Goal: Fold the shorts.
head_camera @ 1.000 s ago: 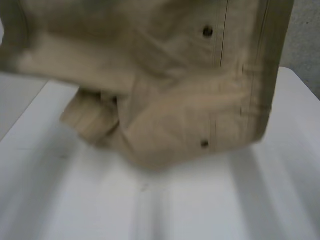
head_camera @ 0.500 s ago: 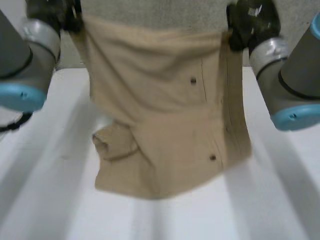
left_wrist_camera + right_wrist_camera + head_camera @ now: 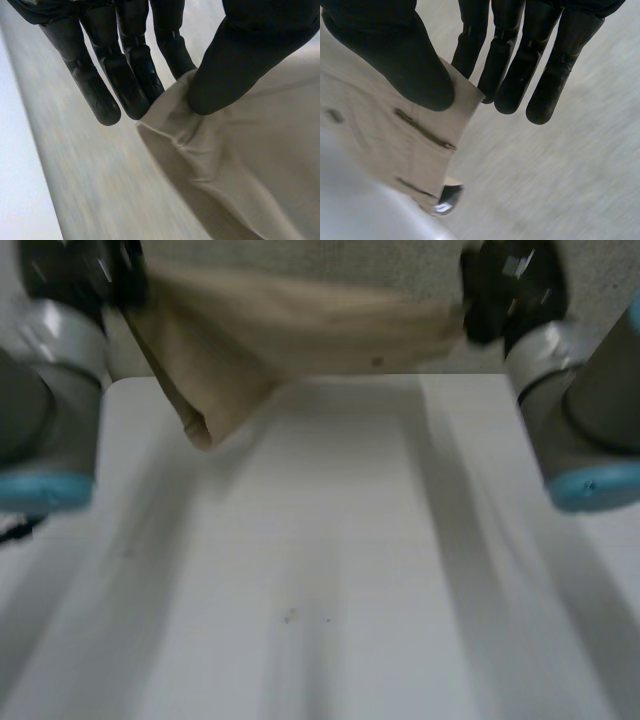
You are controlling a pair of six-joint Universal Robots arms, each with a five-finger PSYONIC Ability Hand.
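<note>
**Shorts aloft between both hands; lay-down pending**

Nearest: white tabletop (image 3: pixel 320 570), smooth and matte, nothing resting on it.

Beyond, over the far edge: beige shorts (image 3: pixel 300 330), lifted off the surface and stretched as a sagging band from hand to hand. One end droops lower toward the left arm; appears clear of the tabletop. Fabric reads as a soft woven twill that creases readily. Small dark stud (image 3: pixel 377 362) on the facing side.

Left hand (image 3: pixel 75 270): thumb pinching a puckered cloth corner against straight fingers.

Right hand (image 3: pixel 510 285): thumb pinning the waistband corner against the fingers. Dark belt loops (image 3: pixel 422 129) and a glimpse of dark inner lining with a pale label sit just past the pinch.

Judged step: garment held out ahead of laying flat; no fold made yet.

Next move calls for lowering both hands evenly, drooping end down first, with tension across the band so the cloth lands smooth. Limp fabric likely to bunch if either pinch slackens.
</note>
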